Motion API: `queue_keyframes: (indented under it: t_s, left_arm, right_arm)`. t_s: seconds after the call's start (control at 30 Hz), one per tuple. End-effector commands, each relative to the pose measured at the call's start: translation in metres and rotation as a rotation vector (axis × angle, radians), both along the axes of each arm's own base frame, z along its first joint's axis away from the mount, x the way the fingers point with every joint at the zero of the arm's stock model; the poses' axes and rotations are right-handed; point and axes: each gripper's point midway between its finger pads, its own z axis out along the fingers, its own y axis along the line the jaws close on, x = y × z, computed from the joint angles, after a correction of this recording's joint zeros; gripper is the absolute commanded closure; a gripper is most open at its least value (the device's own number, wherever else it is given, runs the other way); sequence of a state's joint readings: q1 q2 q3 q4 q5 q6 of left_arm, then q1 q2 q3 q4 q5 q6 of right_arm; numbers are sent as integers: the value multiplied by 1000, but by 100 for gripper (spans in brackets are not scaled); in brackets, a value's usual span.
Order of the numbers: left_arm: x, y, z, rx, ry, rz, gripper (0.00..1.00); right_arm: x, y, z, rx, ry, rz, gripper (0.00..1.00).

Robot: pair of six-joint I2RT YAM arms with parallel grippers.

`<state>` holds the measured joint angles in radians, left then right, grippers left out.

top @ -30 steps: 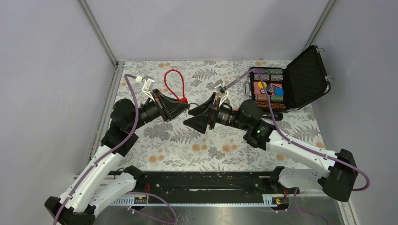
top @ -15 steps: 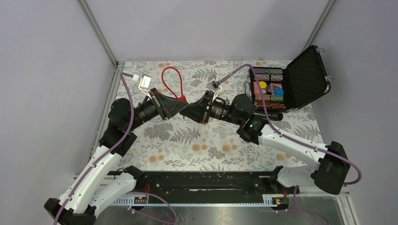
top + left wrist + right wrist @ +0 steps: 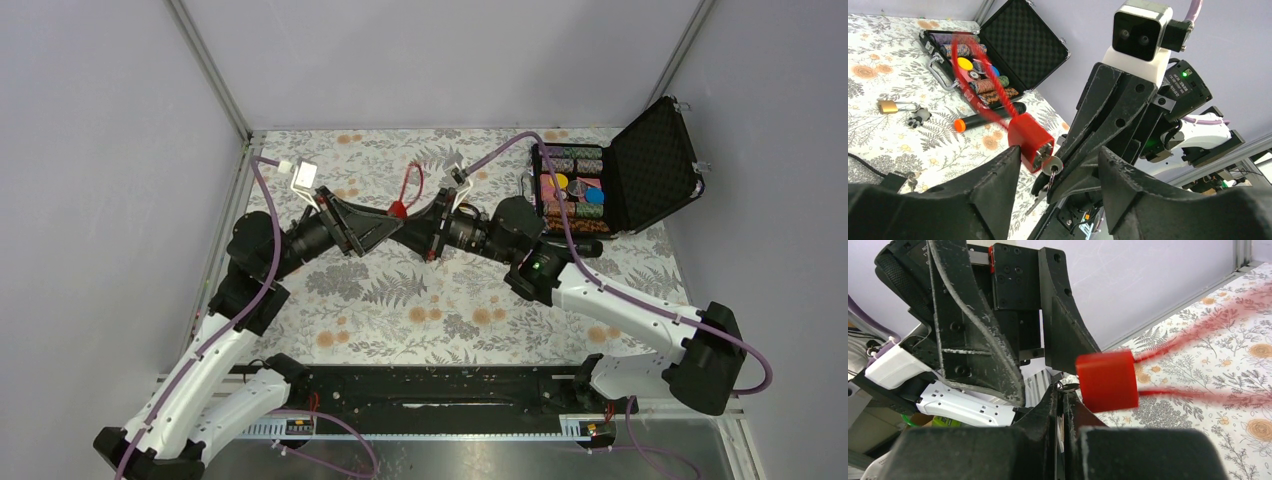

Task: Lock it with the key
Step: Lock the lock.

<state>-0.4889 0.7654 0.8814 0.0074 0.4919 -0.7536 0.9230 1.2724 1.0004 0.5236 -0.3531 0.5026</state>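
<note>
The red lock block (image 3: 1029,140) hangs in the air between the two grippers, its red wire loop (image 3: 979,75) blurred by motion. The silvery key (image 3: 1052,165) sits in the block's keyhole, and a second key dangles below it. My right gripper (image 3: 1064,390) is shut on the key, with the red block (image 3: 1108,381) just right of its tips. My left gripper (image 3: 1060,152) is open, its fingers standing on either side of the block and key without gripping them. From above, both grippers (image 3: 398,228) meet tip to tip under the red block (image 3: 398,209).
An open black case (image 3: 655,165) of poker chips stands at the back right. On the floral cloth lie a brass padlock (image 3: 888,106), a black marker (image 3: 993,114) with an orange cap, and part of a black wire (image 3: 868,162) near the left finger.
My right gripper has moved in and shut on the key. My left gripper has opened off the red block. The red loop has swung from lying broad to edge-on.
</note>
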Motion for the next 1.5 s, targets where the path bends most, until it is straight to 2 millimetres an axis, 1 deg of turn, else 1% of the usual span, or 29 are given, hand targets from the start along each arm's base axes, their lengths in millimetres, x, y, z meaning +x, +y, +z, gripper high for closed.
queue_keyframes:
  t_s: [0.0, 0.1, 0.2, 0.3, 0.47, 0.57, 0.67, 0.77, 0.83, 0.93, 1.0, 1.07, 1.13, 1.23, 1.33, 1.4, 1.47]
  left_arm:
    - [-6, 6, 29, -41, -97, 15, 41]
    - [-3, 6, 24, -29, -84, 24, 36]
    - [3, 6, 14, -16, -41, 39, 32]
    - [10, 7, 1, 14, 13, 70, 30]
    - [17, 11, -12, 55, 93, 106, 30]
    - [21, 18, -19, 95, 103, 153, 29]
    - [22, 28, -20, 129, 65, 206, 27]
    - [19, 39, -15, 133, 32, 251, 21]
    - [17, 41, -10, 120, 29, 253, 17]
    - [17, 36, -14, 118, 83, 230, 14]
    - [16, 30, -20, 125, 107, 196, 13]
    - [17, 28, -24, 144, 98, 180, 13]
    - [13, 27, -22, 175, 28, 152, 13]
    - [0, 25, -5, 229, -194, 81, 14]
    - [-25, 14, 10, 247, -412, -65, 14]
    - [-42, 6, 10, 251, -524, -178, 15]
    - [-65, -3, 14, 213, -647, -329, 16]
  right_arm:
    - [2, -4, 32, 43, -75, -32, 100]
    - [1, -4, 29, 13, -91, -22, 100]
    - [0, -6, 24, -14, -106, -20, 100]
    - [0, -8, 22, -28, -118, -26, 100]
    - [-2, -12, 19, -50, -148, -25, 100]
    - [0, -15, 18, -62, -165, -42, 100]
    - [-1, -17, 19, -71, -172, -45, 100]
    - [-10, -19, 17, -96, -211, 0, 100]
    - [-20, -20, 12, -133, -260, 61, 100]
    - [-29, -24, 3, -201, -325, 119, 100]
    - [-32, -26, 0, -230, -350, 144, 100]
    - [-38, -27, 2, -242, -368, 179, 100]
    - [-44, -30, 2, -260, -368, 217, 100]
    - [-52, -40, -4, -318, -366, 272, 100]
    - [-58, -51, -5, -345, -332, 301, 100]
    - [-63, -58, -4, -355, -318, 308, 100]
    - [-69, -63, -4, -360, -307, 329, 100]
